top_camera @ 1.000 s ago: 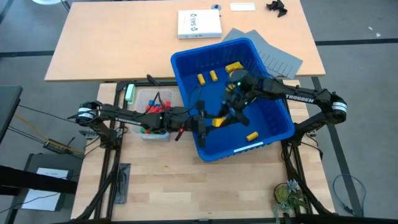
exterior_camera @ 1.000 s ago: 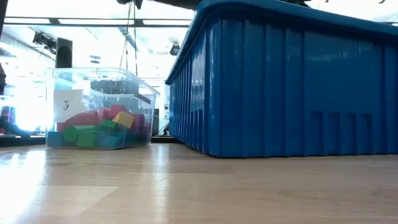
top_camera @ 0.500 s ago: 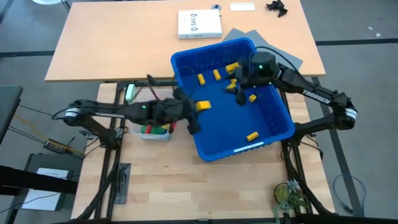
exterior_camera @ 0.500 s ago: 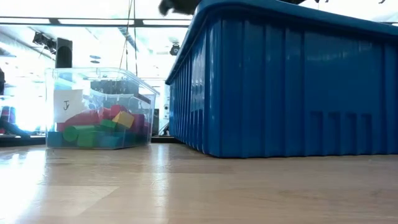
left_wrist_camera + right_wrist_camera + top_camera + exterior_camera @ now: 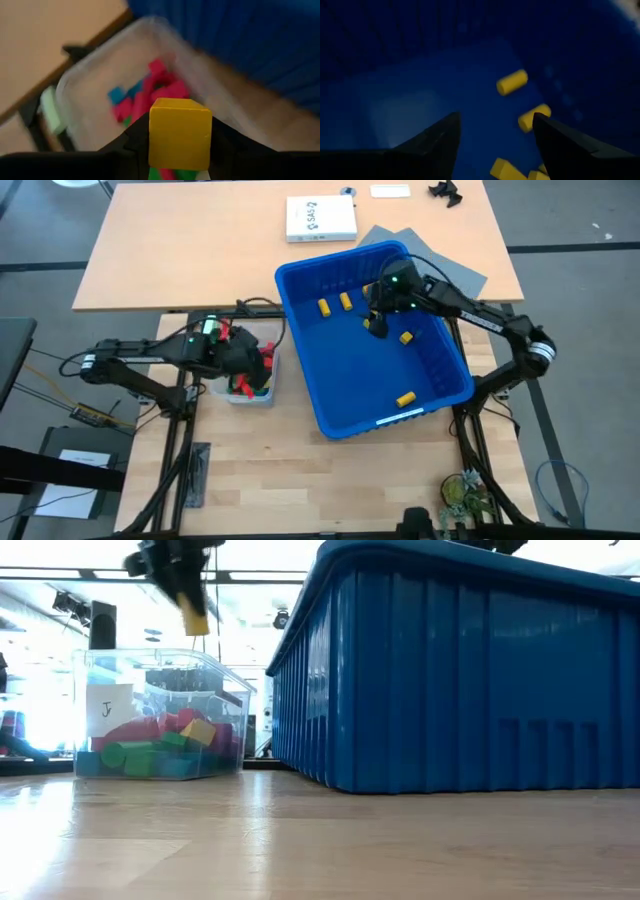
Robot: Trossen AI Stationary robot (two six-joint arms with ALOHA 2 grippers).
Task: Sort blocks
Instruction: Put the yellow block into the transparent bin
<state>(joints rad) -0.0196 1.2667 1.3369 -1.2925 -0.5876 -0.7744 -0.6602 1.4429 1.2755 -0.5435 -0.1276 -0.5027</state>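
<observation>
1. The left gripper (image 5: 179, 150) hangs above the small clear tub (image 5: 262, 366), which stands on the wooden surface (image 5: 300, 470) just beside the blue bin's left wall.
2. Its two dark fingers (image 5: 125, 145) are pinched on a yellow block (image 5: 180, 132), a squarish brick that fills the gap between them in the left wrist view.
3. In the low view the same yellow block (image 5: 195, 615) shows held in the air over the tub's open top, clear of the tub's rim.
4. Inside the clear tub (image 5: 160, 715) lie red, green, blue and yellow blocks (image 5: 150, 745) in a loose heap; a white label sits on its near wall.
5. The right gripper (image 5: 495, 145) is inside the large blue bin (image 5: 440, 395), near its far right part, over the bin floor.
6. Its fingers (image 5: 435, 145) stand spread apart with nothing between them.
7. Several yellow blocks lie loose on the bin floor: two near the far left corner (image 5: 333, 303), one just beside the right gripper (image 5: 406, 337), and one near the front right wall (image 5: 405, 398).
8. The right wrist view shows yellow cylinder-shaped blocks (image 5: 512, 82) on the blue floor ahead of the spread fingers.
9. A white box (image 5: 320, 219) lies on the pale table beyond the bin.
</observation>
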